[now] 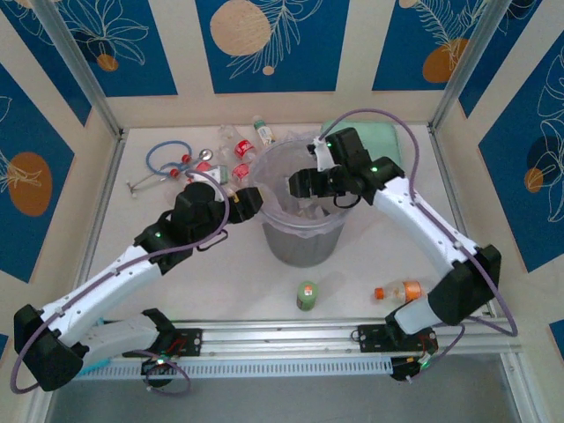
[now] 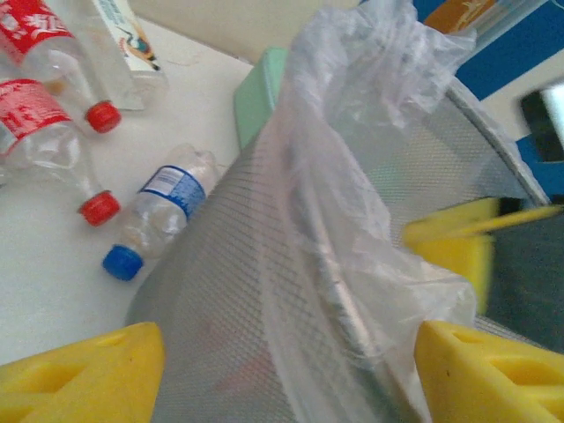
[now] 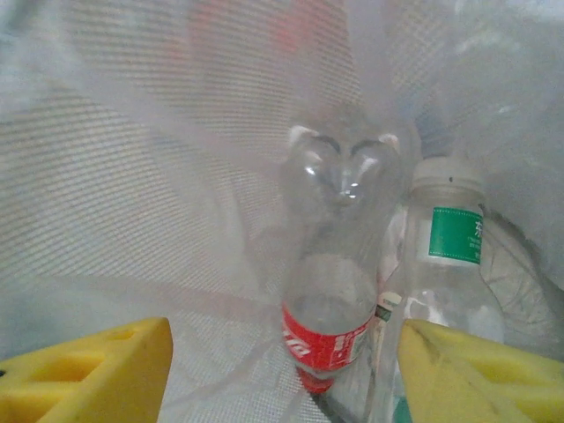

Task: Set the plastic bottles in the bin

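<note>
- Right tool point(image 3: 284, 344) was spread wide, empty, above a bottle point(image 3: 324, 339) inside the bin point(image 1: 304, 248).
- Left tool point(image 2: 291, 352) was wide at the bin's 9 o'clock.
- Straight lift was advised, sparing the liner point(image 2: 352, 132).

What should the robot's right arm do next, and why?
Probably lift the right arm's yellow fingers up out of the round grey metal mesh bin. They stand apart, gripping nothing, and a clear red-labelled plastic bottle is already inside below them. The small orange-capped plastic bottle beside that arm lies outside the bin.
</note>
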Controlling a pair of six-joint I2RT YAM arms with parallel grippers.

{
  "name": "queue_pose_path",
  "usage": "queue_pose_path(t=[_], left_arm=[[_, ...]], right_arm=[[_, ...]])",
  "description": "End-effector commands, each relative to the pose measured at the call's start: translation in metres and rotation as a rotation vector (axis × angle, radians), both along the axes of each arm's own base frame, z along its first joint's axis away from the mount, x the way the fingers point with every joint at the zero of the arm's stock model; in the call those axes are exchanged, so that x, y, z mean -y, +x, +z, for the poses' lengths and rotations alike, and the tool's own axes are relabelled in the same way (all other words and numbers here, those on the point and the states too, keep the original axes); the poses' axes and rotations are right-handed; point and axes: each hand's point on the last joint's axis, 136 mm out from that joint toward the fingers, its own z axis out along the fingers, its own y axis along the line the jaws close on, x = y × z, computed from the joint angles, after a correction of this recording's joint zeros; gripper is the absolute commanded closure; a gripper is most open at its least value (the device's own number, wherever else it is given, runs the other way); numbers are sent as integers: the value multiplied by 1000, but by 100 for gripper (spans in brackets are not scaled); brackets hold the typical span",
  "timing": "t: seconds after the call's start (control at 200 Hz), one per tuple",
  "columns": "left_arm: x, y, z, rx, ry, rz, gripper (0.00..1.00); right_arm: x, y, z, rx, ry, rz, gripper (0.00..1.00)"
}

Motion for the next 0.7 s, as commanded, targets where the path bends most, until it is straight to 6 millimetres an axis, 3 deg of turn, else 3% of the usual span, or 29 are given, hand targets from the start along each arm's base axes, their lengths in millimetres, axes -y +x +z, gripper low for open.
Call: queue_pose_path(t=[0.0,0.165,0.31,0.41,0.695], left_arm=[[-33,-1,-1,-10,96,76,22],[-73,-2,-3,-35,122,159,17],[-105,0,-17,-86,162,229,13],[-126,11,-35,-137,202,293,10],[-162,56,-115,-334,254,470,5]], right_arm=[[12,-12,32,44,19,-9,32],[31,-18,59,106,56,-19,32],[52,-25,87,132,163,-37,31],[56,-34,99,152,203,-29,31],[72,-55,116,240,214,-55,31]])
